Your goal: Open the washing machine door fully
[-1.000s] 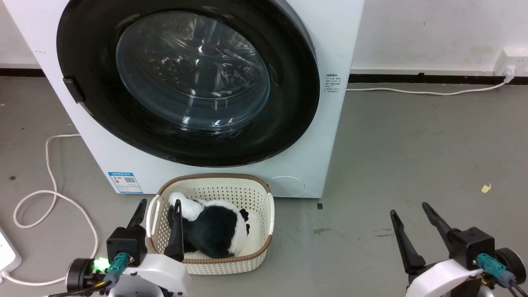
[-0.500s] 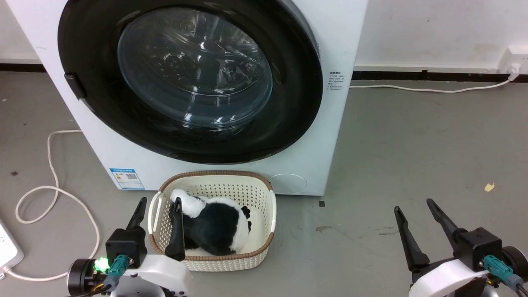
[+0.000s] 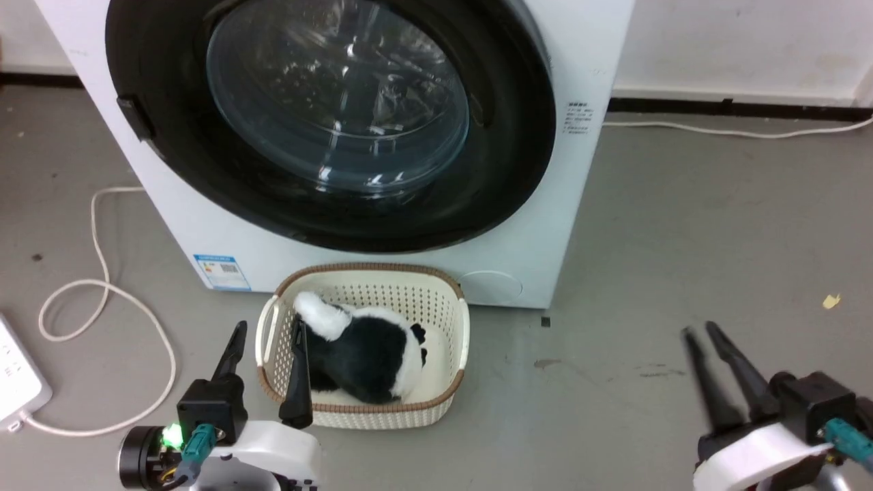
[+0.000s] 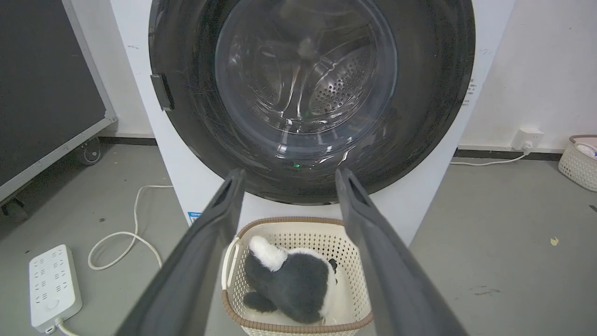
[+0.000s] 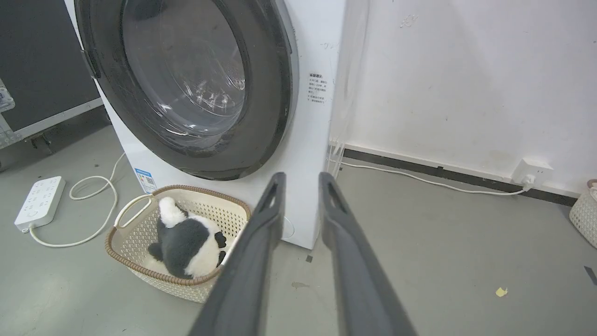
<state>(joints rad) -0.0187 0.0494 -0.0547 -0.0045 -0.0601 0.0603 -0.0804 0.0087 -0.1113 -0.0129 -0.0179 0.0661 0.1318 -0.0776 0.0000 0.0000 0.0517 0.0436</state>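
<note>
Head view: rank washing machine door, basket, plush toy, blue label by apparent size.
1. washing machine door
2. basket
3. plush toy, lying inside the basket
4. blue label
The gaps are clear, with no near-ties.

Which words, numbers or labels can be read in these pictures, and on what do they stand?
Blue label, low on the washing machine front: too small to read.
Black print block, near the right edge of that front: too blurred to read.
No text can be quoted.
</note>
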